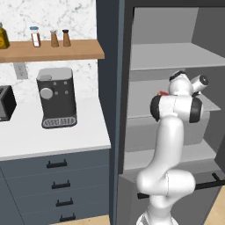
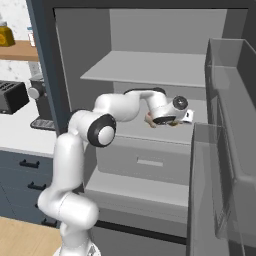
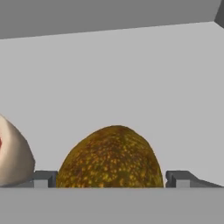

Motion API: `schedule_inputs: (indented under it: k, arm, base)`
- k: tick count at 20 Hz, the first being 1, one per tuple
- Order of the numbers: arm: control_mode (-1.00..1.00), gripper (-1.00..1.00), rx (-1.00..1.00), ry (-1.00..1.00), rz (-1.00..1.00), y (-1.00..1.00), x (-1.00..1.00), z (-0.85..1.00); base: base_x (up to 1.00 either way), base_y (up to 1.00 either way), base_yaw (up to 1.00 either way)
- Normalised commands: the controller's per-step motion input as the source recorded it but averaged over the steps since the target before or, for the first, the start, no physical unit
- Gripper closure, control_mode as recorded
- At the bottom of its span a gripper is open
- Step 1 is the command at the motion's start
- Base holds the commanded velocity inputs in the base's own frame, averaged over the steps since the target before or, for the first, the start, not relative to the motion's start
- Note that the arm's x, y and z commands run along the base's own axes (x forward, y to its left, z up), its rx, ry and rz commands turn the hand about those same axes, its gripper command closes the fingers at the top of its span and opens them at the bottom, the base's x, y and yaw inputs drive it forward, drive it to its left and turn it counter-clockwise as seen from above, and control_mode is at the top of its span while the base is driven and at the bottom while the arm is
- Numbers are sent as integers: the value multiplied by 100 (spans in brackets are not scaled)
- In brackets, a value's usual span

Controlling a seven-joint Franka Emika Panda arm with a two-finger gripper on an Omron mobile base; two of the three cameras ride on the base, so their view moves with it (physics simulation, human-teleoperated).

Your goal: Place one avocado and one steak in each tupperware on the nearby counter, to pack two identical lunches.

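Note:
A brown-green speckled avocado (image 3: pixel 111 157) lies on a grey shelf inside the open fridge, right between my two fingertips (image 3: pixel 43 178). My gripper (image 3: pixel 111 180) is open, with one finger on each side of the avocado and close to its flanks. A pale steak (image 3: pixel 13 153) with a red patch lies just left of it. From the right base view my hand (image 2: pixel 172 111) reaches over the middle shelf, brown food showing under it. The white counter (image 1: pixel 44 136) lies left of the fridge. The tupperware is out of view.
The fridge has several grey shelves (image 2: pixel 145 67) and a drawer (image 2: pixel 145 162) below. Its open door (image 2: pixel 225 150) stands at the right. A coffee machine (image 1: pixel 56 96) and a toaster (image 1: pixel 5 103) stand on the counter, under a wooden shelf (image 1: pixel 52 50) with bottles.

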Motion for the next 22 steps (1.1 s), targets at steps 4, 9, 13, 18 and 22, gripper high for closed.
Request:
schedule_inputs:
  k: [4, 9, 13, 18, 22]
  arm:
    - [-100, 100, 2, 0, 12, 0, 0, -100]
    - [-100, 100, 1, 0, 7, 0, -51, -50]
    - [-100, 100, -11, 3, 2, 8, -95, 0]
    - [-100, 100, -10, 15, 1, 60, -100, 0]
    - [-100, 100, -20, 17, 6, 100, -100, 0]
  base:
    - [0, 0, 0]
    - [0, 0, 0]
    - [0, 0, 0]
    - [0, 0, 0]
    - [0, 0, 0]
